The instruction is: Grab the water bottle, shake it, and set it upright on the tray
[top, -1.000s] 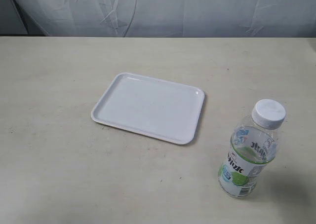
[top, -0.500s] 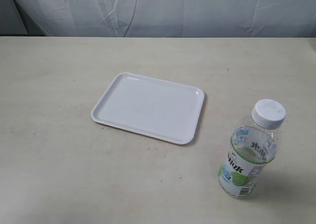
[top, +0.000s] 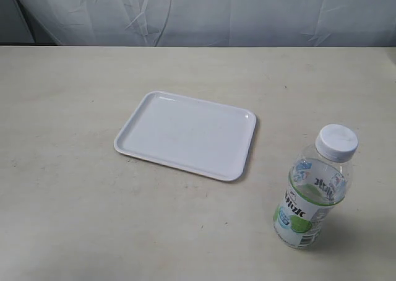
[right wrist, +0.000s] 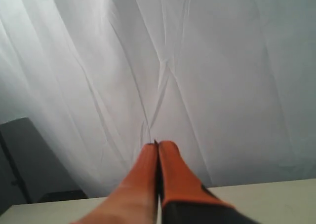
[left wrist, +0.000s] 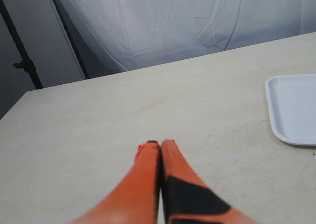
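You have the water bottle [top: 312,197] standing upright on the pale worktop [top: 74,219], its white screw cap [top: 337,140] on and its white, green and blue label [top: 303,216] facing the camera. The white tray [top: 185,134] lies flat on the worktop, set askew to the far edge, its whole inner surface showing. Bottle and tray are apart, with the bottle nearer the camera. A creased white cloth [top: 216,12] hangs behind the worktop.
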You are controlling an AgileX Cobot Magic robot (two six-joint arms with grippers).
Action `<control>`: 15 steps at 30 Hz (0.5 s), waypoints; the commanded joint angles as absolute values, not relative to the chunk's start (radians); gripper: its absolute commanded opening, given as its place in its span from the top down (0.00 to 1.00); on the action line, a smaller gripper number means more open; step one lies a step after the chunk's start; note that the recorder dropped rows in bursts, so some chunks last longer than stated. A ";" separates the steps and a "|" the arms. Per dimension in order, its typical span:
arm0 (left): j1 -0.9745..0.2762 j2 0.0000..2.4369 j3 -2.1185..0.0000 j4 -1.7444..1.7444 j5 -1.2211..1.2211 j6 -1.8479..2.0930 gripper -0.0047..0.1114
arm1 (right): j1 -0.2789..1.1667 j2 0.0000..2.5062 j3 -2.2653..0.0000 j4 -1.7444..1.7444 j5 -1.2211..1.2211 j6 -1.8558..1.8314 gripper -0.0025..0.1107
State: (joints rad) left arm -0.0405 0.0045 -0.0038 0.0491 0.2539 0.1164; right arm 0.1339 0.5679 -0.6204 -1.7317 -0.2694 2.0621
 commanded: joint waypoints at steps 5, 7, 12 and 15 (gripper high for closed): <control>-0.041 0.000 0.000 0.046 0.247 0.114 0.96 | 0.129 0.896 -0.691 -1.731 0.272 1.634 0.98; -0.041 0.000 0.000 0.046 0.247 0.114 0.96 | 0.131 0.930 -0.691 -1.520 0.410 1.398 0.98; -0.041 0.000 0.000 0.046 0.247 0.114 0.96 | 0.131 0.986 -0.737 -0.751 0.746 0.750 0.98; -0.041 0.000 0.000 0.046 0.247 0.114 0.96 | 0.131 0.977 -0.760 -0.454 0.855 0.569 0.98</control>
